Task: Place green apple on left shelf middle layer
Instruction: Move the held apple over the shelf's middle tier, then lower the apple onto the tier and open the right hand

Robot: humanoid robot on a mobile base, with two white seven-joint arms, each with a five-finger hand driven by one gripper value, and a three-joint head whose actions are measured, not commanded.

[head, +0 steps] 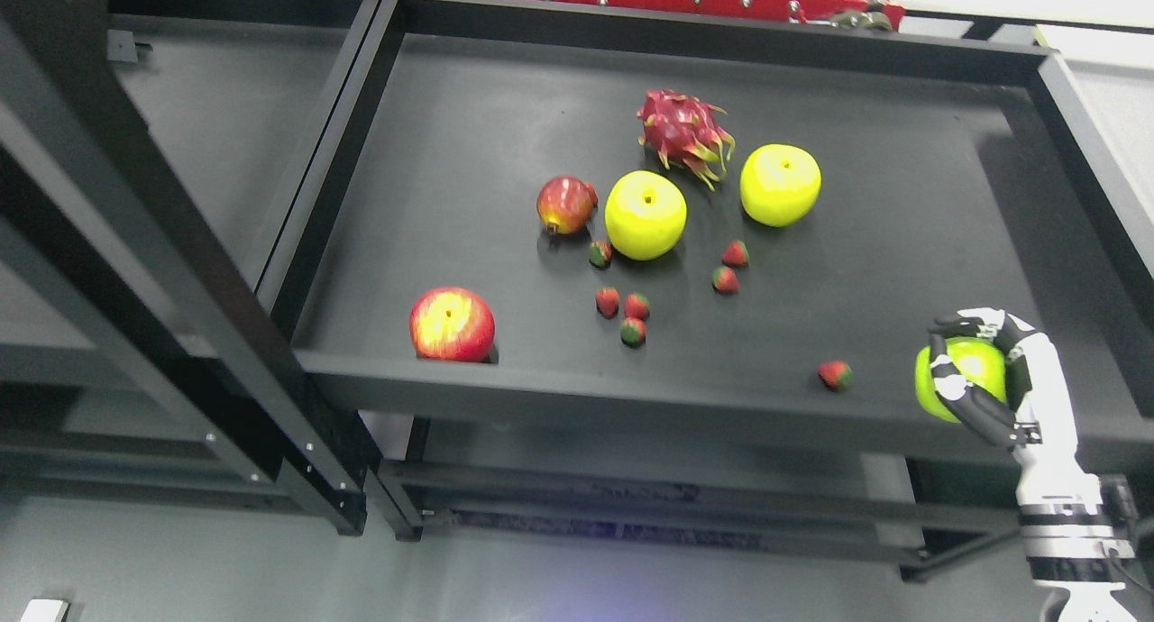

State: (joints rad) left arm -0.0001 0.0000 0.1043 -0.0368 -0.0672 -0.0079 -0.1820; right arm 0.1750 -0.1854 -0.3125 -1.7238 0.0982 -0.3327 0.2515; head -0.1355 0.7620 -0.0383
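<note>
My right hand (pixel 969 374) rises from the lower right and is shut on a green apple (pixel 978 368), held over the front right corner of the right shelf's black tray (pixel 469 135). Its black and white fingers (pixel 947 383) wrap the apple's left and top sides. Two more green apples lie on the tray, one in the middle (pixel 645 214) and one further right (pixel 780 184). The left shelf (pixel 225 99) stands at the picture's left, its dark layer bare where it shows. My left arm does not show.
On the tray also lie a red apple (pixel 452 324) near the front left rim, a pomegranate (pixel 565 204), a dragon fruit (pixel 685 133) and several strawberries (pixel 622 311). A black upright post (pixel 153 243) separates the two shelves. Lower layers show beneath.
</note>
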